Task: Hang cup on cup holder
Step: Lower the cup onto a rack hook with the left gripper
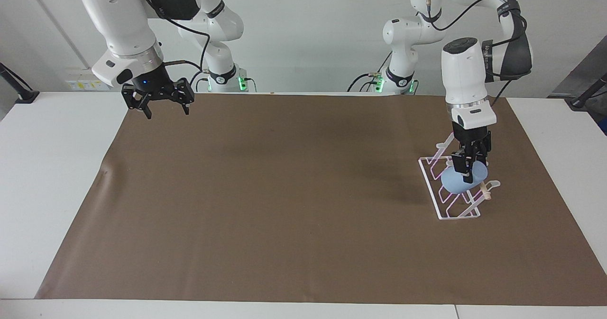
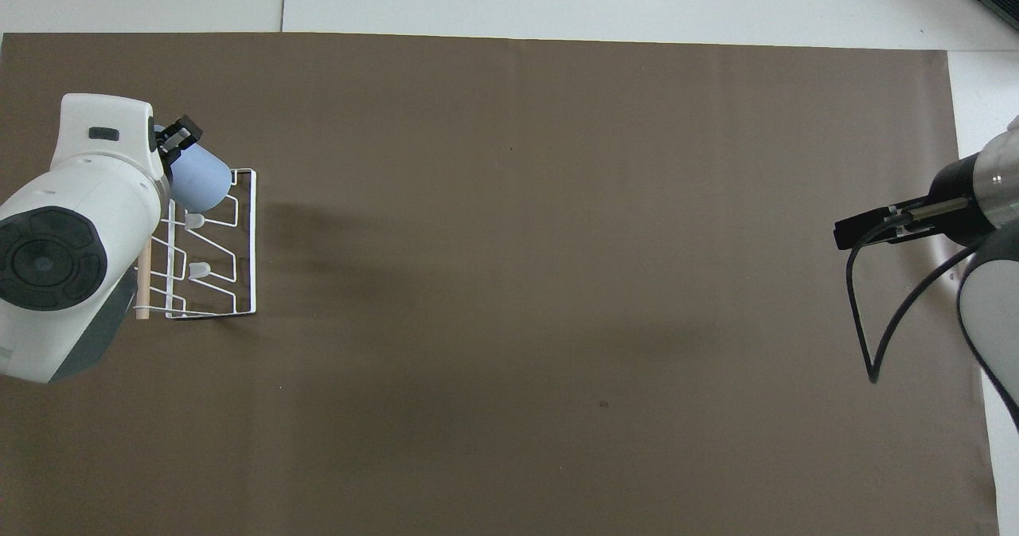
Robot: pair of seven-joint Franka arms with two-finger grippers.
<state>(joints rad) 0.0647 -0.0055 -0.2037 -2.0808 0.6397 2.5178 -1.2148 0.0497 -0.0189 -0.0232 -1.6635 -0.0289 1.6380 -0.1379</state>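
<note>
The light-blue cup (image 1: 455, 182) is tilted and sits low against the white wire cup holder (image 1: 445, 208), at the holder's end farther from the robots. My left gripper (image 1: 467, 169) is shut on the cup from above. I cannot tell whether a prong is inside the cup. In the overhead view the cup (image 2: 199, 182) lies over the holder's (image 2: 251, 241) corner prongs, with the left gripper (image 2: 177, 139) at its upper end. My right gripper (image 1: 165, 112) is open and empty, raised over the mat's edge at the right arm's end, and waits.
A brown mat (image 1: 284, 191) covers most of the white table (image 1: 52, 167). The holder's wooden rod (image 2: 143, 285) runs along its top. A dark cable (image 2: 864, 313) hangs from the right wrist.
</note>
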